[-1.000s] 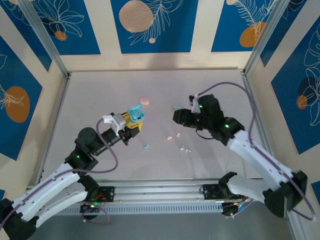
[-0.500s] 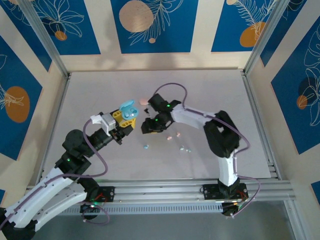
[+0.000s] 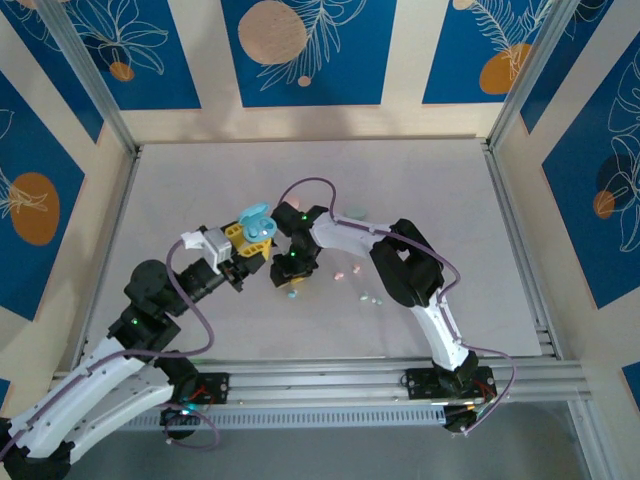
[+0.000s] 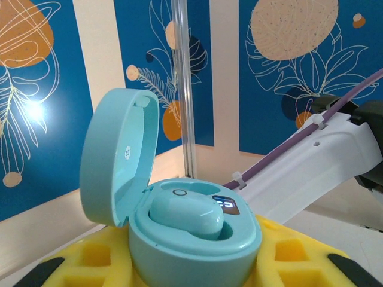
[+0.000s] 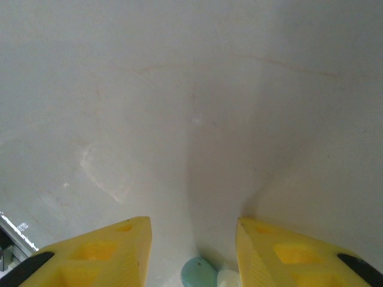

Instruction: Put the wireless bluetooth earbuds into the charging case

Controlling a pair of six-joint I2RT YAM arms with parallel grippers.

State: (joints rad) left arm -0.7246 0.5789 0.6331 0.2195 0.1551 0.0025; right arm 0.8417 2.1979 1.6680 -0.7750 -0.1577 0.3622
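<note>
Right gripper (image 5: 192, 230) first, since that's where we'd expect trouble. Its yellow fingers (image 5: 96, 254) are spread and pointing down at the tabletop (image 5: 179, 89), with nothing pinched. A tiny blue-green loose bud (image 5: 199, 272) lies in the gap at the very bottom of the wrist view. What we take for its pale tip (image 5: 228, 279) sits close to the right-hand finger.

Left gripper (image 3: 250, 240) is clamped on the light blue charging case (image 4: 194, 245), held up off the tabletop with its lid (image 4: 116, 155) tipped open. One seated bud (image 4: 187, 216) is already in there. We can't tell whether the other pocket is free.

What we'd worry about:
- Squirting. A smooth, rounded bud caught off-centre will likely pop out sideways.
- Wrong bud. The colour looks close to the case, but from here we can't swear it's the blue one and not mint.
- Bumping. In the top view the right wrist is just beside the held case, so a careless lift could knock it, shift the grip or flop the lid down.
</note>
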